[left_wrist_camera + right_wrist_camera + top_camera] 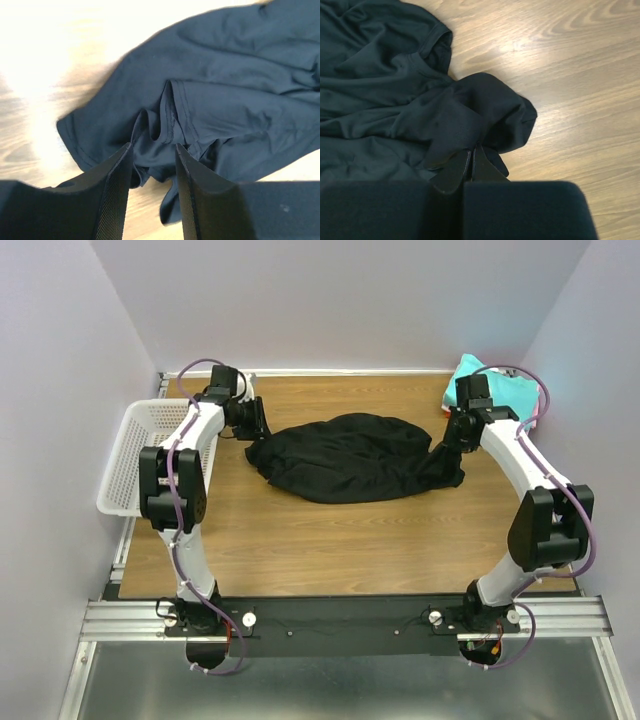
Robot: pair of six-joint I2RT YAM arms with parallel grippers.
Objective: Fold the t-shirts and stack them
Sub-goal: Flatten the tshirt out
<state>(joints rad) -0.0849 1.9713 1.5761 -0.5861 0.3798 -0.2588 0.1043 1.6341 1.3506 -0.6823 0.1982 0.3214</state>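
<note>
The black t-shirt [345, 455] lies crumpled mid-frame on the tabletop [330, 540]; right fingers [452, 175] are clamped together on its right edge; left fingers [117, 190] stand apart at its left edge, a fold showing between them; a teal t-shirt [500, 390] sits upper right

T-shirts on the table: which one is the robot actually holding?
The black t-shirt, crumpled mid-table: the right gripper pinches a fold of it. The teal t-shirt lies apart in the far right corner, untouched.
</note>
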